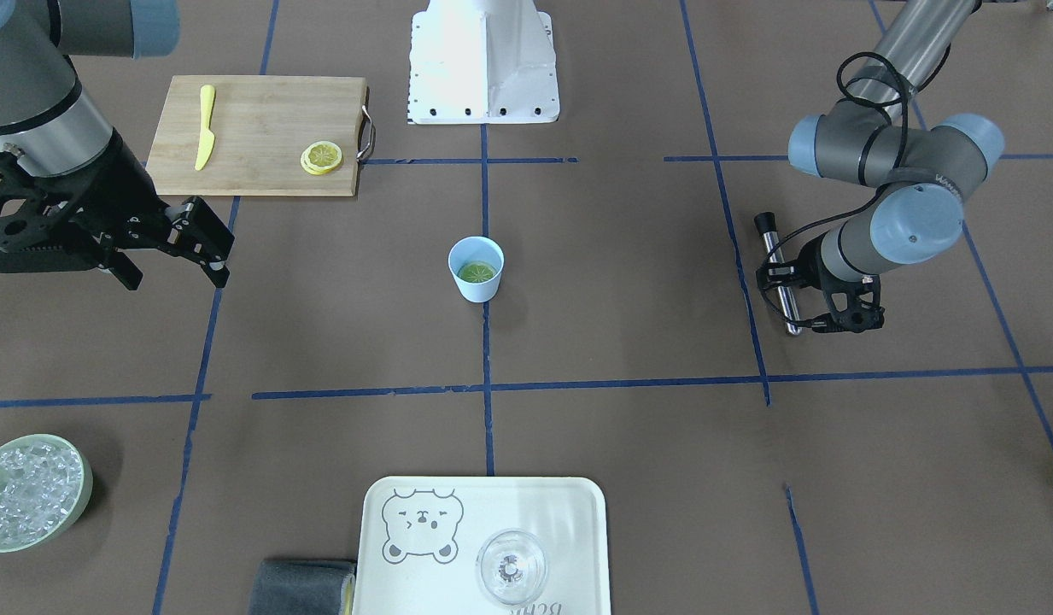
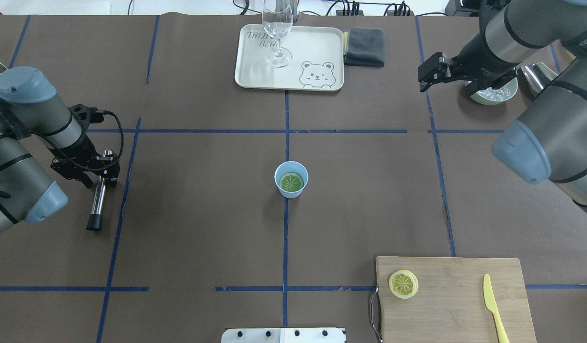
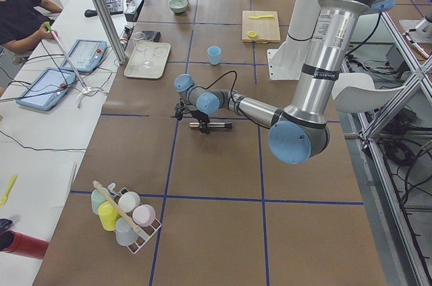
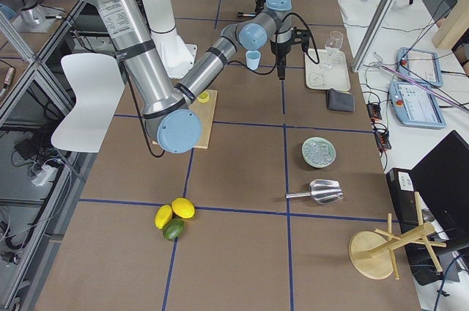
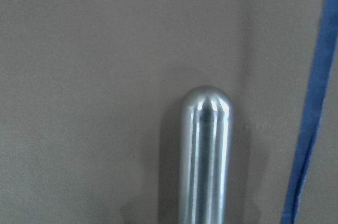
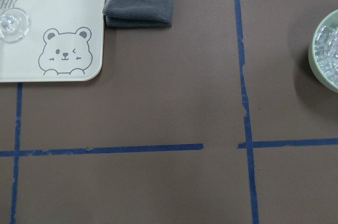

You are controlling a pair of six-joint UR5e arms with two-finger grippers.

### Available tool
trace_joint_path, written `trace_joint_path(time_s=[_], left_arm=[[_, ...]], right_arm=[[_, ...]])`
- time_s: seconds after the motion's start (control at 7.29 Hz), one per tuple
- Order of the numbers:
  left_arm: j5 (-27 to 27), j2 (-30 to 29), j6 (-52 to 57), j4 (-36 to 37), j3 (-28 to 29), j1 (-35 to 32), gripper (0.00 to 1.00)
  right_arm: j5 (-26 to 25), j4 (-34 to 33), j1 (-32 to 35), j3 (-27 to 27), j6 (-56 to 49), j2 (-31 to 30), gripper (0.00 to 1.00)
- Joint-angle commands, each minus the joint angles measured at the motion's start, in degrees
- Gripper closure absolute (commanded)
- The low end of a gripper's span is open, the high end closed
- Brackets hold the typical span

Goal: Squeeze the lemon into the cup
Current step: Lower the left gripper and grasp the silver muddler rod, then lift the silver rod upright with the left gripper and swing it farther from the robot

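Observation:
The light-blue cup [image 2: 291, 178] stands upright at the table's middle, also in the front view [image 1: 476, 268], with one lemon slice [image 2: 291, 182] lying flat inside it. A second lemon slice [image 2: 403, 284] lies on the wooden cutting board [image 2: 455, 305]. My right gripper [image 2: 422, 80] is open and empty, held high and far from the cup, near the ice bowl. My left gripper [image 2: 101, 177] is low at the table's left, its jaws apart on either side of a metal rod [image 2: 98, 197]. The left wrist view shows only the rod's rounded end [image 5: 205, 150].
A yellow knife [image 2: 494, 307] lies on the board. A cream bear tray [image 2: 255, 71] holds a clear stemmed glass [image 2: 277, 33], with a grey cloth [image 2: 364, 52] beside it. The pale green bowl of ice [image 2: 493, 93] sits at the far right.

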Motion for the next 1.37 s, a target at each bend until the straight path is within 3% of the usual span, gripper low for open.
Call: trace_joint_path(time_s=[0.0, 0.14, 0.41, 0.96, 1.23], left_arm=[[-0.1, 0.0, -0.1, 0.3, -0.3, -0.1, 0.94], [-0.1, 0.0, -0.1, 0.4, -0.4, -0.1, 1.0], [0.0, 0.1, -0.1, 0.4, -1.1, -0.1, 1.0], [3.8, -0.7, -0.1, 1.3, -10.4, -2.1, 1.0], [22.4, -2.6, -3.0, 1.4, -17.1, -2.5, 1.0]], right_arm=[[0.1, -0.1, 0.1, -0.1, 0.0, 0.0, 0.0], [0.1, -0.1, 0.0, -0.1, 0.0, 0.0, 0.0], [0.1, -0.1, 0.1, 0.0, 0.0, 0.0, 0.0], [0.3, -0.6, 0.1, 0.7, 0.1, -0.1, 0.0], [0.2, -0.7, 0.1, 0.6, 0.7, -0.2, 0.0]])
